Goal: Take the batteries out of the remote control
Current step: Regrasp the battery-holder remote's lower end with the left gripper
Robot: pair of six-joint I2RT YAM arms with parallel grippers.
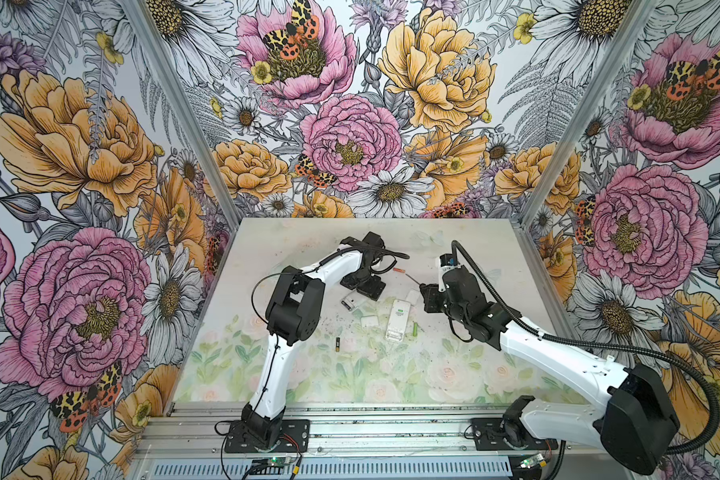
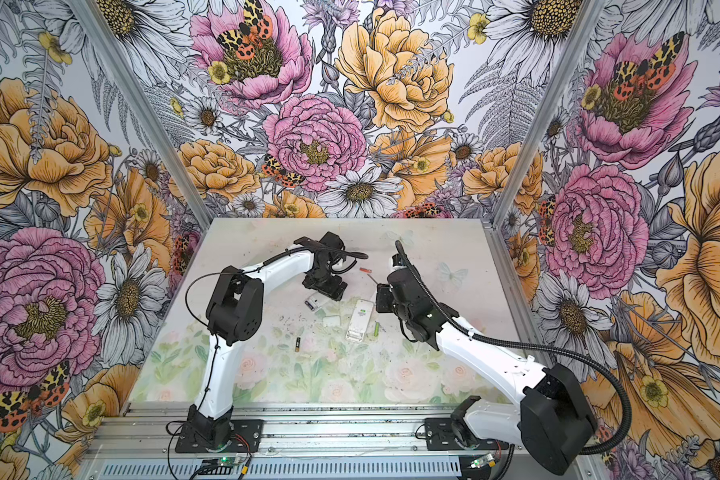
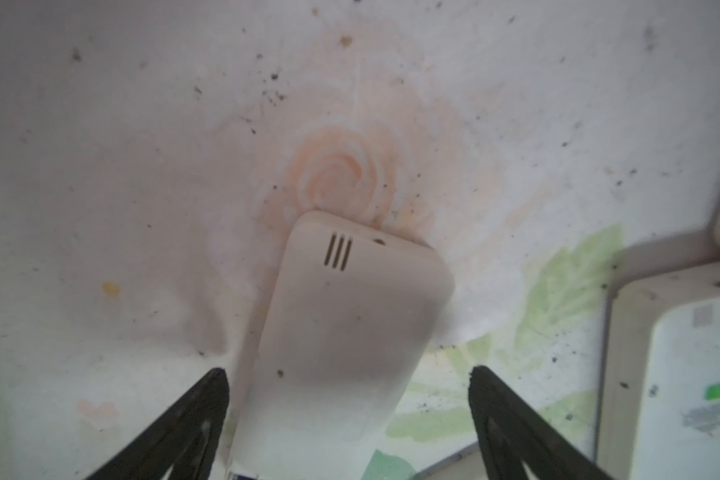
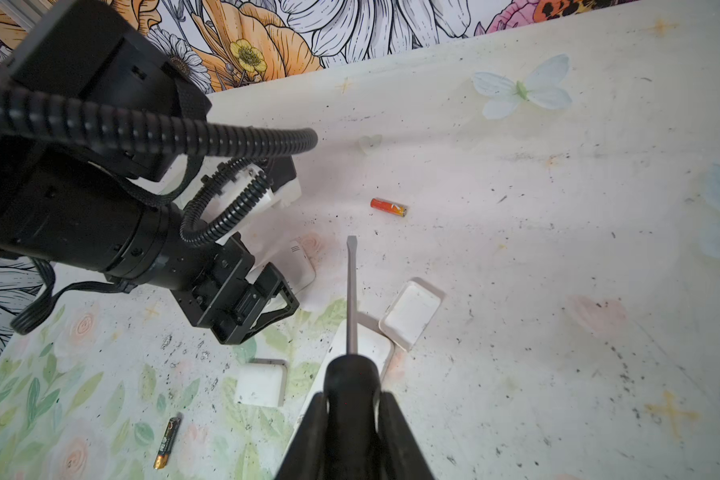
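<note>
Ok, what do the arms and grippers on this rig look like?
The left arm and right arm have white shells between bulky black joint housings. A ribbed black hose sits at the left wrist; a longer one runs along the right arm. The left gripper and right gripper are black, with tapered fingers. No markings readable.

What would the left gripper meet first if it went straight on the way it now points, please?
Most likely the small white remote, which lies between the open jaws of the left gripper; depth is unclear.
</note>
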